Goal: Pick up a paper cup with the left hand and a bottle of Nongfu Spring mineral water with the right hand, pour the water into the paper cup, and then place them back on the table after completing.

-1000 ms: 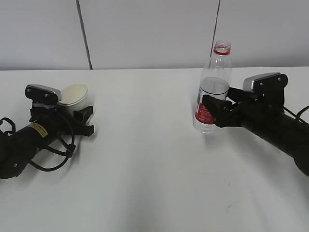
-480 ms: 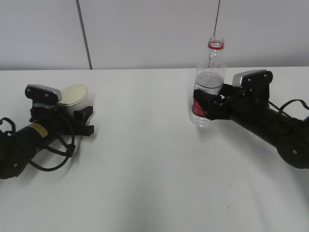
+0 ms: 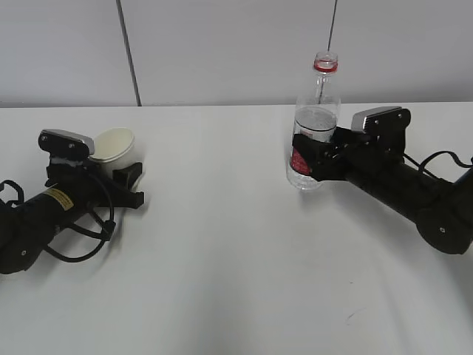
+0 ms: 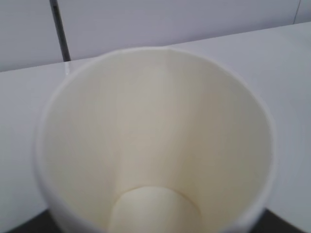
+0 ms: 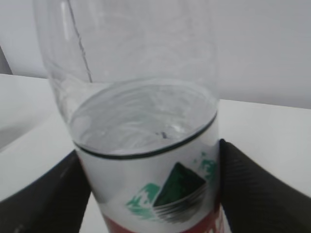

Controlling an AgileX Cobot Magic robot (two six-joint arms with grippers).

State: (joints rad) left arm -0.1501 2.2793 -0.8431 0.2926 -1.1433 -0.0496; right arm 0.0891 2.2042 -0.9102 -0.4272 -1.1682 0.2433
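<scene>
The white paper cup (image 3: 112,145) sits tilted in my left gripper (image 3: 122,181) at the far left, low over the table (image 3: 222,251). In the left wrist view the empty cup (image 4: 155,131) fills the frame and hides the fingers. My right gripper (image 3: 310,159) is closing on the labelled middle of the uncapped Nongfu Spring bottle (image 3: 315,122), which stands upright on the table. In the right wrist view both black fingers (image 5: 257,194) are beside the bottle (image 5: 150,160), and the water (image 5: 141,116) reaches just above the label.
A grey panelled wall (image 3: 222,44) with dark seams rises behind the table's far edge. Black cables (image 3: 81,237) loop beside the left arm.
My right gripper has shifted the bottle to the left, towards the middle. The left arm and the cup have not moved.
</scene>
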